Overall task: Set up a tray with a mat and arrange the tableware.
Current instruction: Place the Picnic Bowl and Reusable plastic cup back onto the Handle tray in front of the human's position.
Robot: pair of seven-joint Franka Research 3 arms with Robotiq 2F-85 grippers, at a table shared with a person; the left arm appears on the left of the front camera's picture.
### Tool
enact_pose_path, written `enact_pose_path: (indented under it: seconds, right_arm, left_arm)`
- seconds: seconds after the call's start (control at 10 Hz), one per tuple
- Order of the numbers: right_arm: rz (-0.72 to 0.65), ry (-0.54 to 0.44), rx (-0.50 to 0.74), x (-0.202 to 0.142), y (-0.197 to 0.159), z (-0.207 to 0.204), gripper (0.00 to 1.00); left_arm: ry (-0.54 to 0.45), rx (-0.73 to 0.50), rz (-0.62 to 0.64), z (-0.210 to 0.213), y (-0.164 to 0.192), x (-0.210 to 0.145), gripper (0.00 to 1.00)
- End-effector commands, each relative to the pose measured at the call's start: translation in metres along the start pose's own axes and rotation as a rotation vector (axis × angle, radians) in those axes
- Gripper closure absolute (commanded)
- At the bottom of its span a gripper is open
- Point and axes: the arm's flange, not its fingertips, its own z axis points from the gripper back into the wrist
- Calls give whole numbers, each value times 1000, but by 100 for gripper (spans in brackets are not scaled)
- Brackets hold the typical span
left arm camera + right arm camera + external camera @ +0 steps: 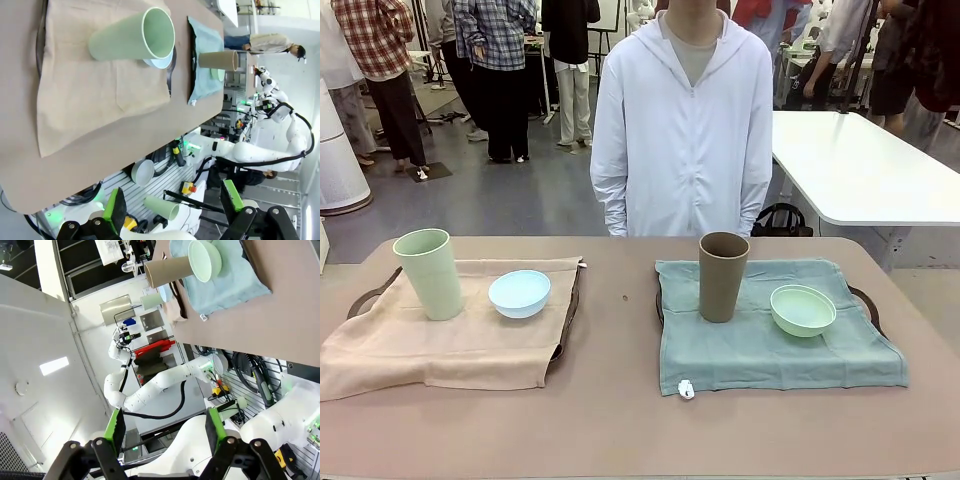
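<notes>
Brown table (620,400): left tan mat (450,340), right teal mat (770,340). Person (685,130) stands far side. Left gripper (172,210) and right gripper (162,432) off table, wide, empty.

Pale green cup (430,272) and light blue bowl (519,293) on beige mat (440,345), left; brown cup (722,276) and mint green bowl (803,309) on teal mat (760,350), right; person (682,130) behind table (620,420).
</notes>
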Motion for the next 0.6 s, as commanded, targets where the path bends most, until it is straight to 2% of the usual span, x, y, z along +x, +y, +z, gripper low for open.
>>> enact_pose_path:
  seconds: [0.0,0.5]
  right_arm:
    - [4,-1,5,-2,0,-1,15]
    - [4,-1,5,-2,0,-1,15]
  left_arm:
    - [-4,-16,-11,0,1,-1,0]
    - [-4,-16,-11,0,1,-1,0]
